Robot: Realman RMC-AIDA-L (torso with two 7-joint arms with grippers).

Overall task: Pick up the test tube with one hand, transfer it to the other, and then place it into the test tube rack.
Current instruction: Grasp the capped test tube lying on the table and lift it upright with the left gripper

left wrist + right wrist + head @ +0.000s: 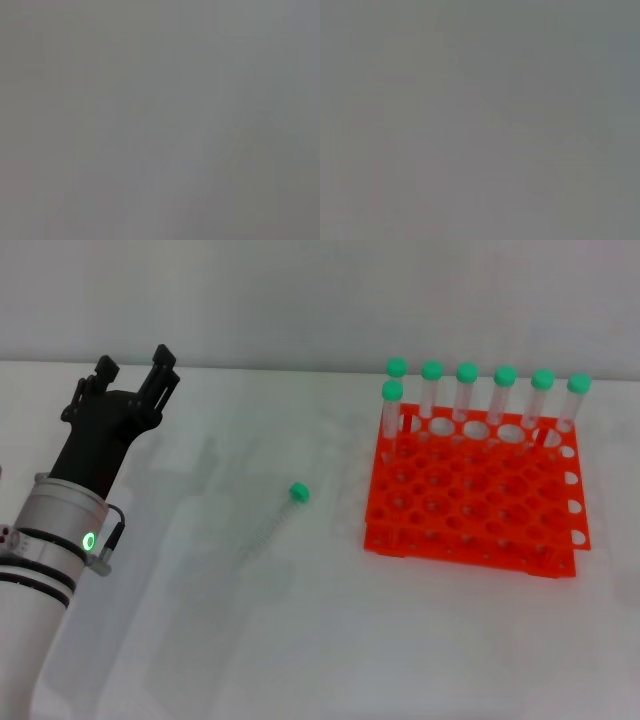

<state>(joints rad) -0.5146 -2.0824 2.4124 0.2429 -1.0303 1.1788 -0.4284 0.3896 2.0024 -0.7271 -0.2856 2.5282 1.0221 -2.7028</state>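
A clear test tube (pixel 278 515) with a mint-green cap lies on the white table near the middle, cap toward the back right. The orange test tube rack (pixel 476 488) stands to its right and holds several upright green-capped tubes along its back rows. My left gripper (pixel 133 371), black and two-pronged on a white arm with a green light, hovers at the far left, well apart from the lying tube, prongs open and empty. The right gripper with the white label is out of view. Both wrist views show only plain grey.
The white table (pixel 300 640) runs to a pale wall at the back. The rack's front rows of holes hold no tubes. Bare table lies between the left gripper and the lying tube.
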